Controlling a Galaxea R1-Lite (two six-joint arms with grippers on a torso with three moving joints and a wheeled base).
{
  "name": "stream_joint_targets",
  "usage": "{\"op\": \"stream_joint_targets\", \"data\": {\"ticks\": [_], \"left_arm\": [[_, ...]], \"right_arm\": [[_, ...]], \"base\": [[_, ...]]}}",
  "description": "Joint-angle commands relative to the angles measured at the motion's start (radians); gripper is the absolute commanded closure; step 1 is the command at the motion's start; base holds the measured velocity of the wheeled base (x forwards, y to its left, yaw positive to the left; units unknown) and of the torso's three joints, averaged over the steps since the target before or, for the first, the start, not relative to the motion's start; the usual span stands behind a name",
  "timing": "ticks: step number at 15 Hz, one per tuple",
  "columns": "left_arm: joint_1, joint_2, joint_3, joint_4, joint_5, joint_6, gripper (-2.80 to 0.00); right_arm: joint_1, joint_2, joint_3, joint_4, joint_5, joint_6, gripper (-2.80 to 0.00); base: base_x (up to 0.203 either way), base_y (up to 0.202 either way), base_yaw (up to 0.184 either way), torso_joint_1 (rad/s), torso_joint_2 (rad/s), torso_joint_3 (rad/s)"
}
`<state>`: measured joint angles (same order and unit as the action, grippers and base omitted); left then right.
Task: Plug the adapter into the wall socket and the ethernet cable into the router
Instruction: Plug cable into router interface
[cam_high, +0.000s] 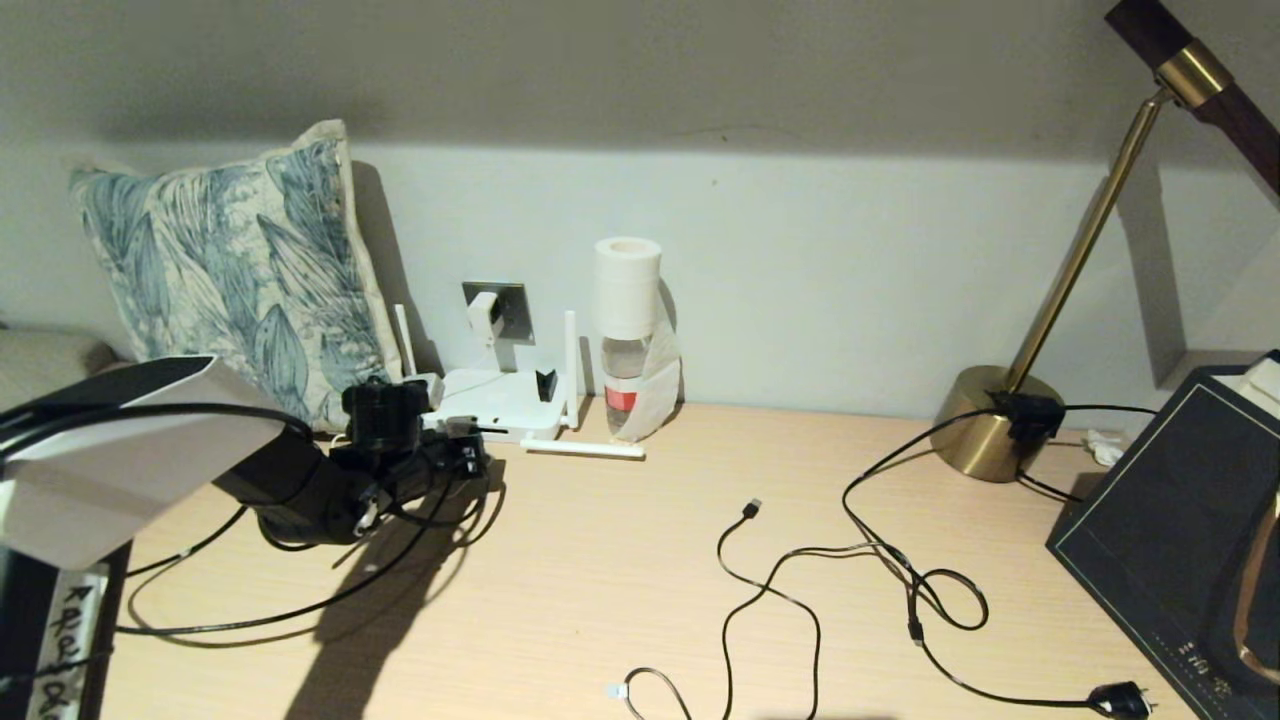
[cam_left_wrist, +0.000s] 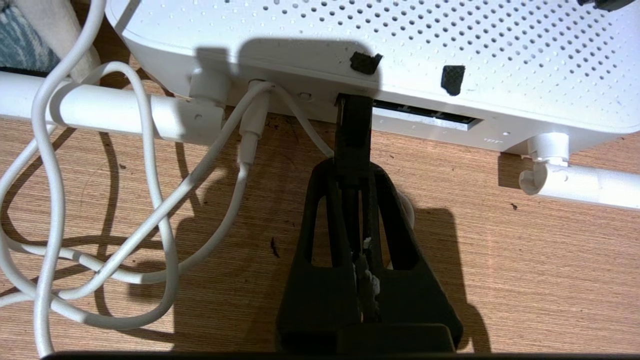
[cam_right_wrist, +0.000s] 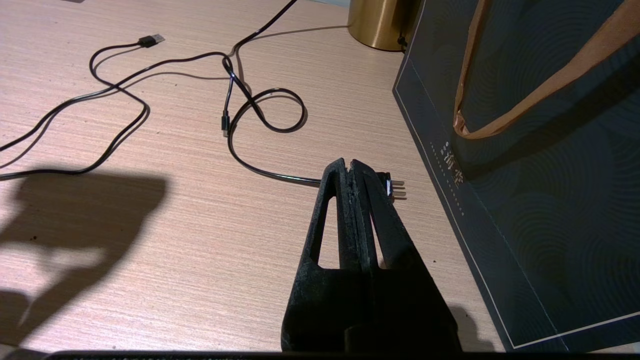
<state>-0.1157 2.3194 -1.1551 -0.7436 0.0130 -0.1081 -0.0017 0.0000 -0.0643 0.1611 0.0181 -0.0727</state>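
The white router (cam_high: 500, 398) lies by the wall with its dark ports (cam_left_wrist: 425, 112) facing my left gripper (cam_high: 468, 457). That gripper (cam_left_wrist: 351, 167) is shut on the black end of the ethernet cable (cam_left_wrist: 352, 131), whose tip reaches the leftmost port; how deep it sits is hidden. The cable (cam_high: 230, 625) trails back across the table. The white adapter (cam_high: 483, 313) sits in the grey wall socket (cam_high: 515, 300), and its thin white cord (cam_left_wrist: 165, 200) runs into the router. Far to the right, my right gripper (cam_right_wrist: 348, 165) hangs shut and empty just above the table.
A leaf-print pillow (cam_high: 230, 270) leans left of the router, and a bottle capped with a paper roll (cam_high: 628, 340) stands to its right. A black USB cable (cam_high: 770, 590), a chunky power plug (cam_right_wrist: 395, 187), a brass lamp (cam_high: 990, 435) and a dark bag (cam_high: 1180, 540) fill the right side.
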Motion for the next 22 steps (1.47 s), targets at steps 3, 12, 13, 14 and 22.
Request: {"op": "stream_joint_targets", "data": {"ticks": [3,12,13,14,22], "left_arm": [[-0.001,0.01,-0.018,0.01,0.001,-0.001,0.0],[0.001,0.017,-0.044,0.022,0.001,-0.001,0.0],[0.001,0.018,-0.05,0.026,0.001,-0.001,0.0],[0.001,0.018,-0.051,0.026,0.001,-0.001,0.0],[0.001,0.021,-0.06,0.026,-0.002,-0.001,0.0]], "right_arm": [[0.0,0.002,0.0,0.0,0.0,-0.001,0.0],[0.0,0.002,0.0,0.002,0.0,-0.001,0.0],[0.0,0.002,0.0,0.001,0.0,-0.001,0.0],[0.0,0.002,0.0,0.0,0.0,-0.001,0.0],[0.0,0.002,0.0,0.0,0.0,-0.001,0.0]], "base": [[0.0,0.0,0.0,0.0,0.0,0.0],[0.0,0.0,0.0,0.0,0.0,0.0],[0.0,0.0,0.0,0.0,0.0,0.0],[0.0,0.0,0.0,0.0,0.0,0.0],[0.0,0.0,0.0,0.0,0.0,0.0]]}}
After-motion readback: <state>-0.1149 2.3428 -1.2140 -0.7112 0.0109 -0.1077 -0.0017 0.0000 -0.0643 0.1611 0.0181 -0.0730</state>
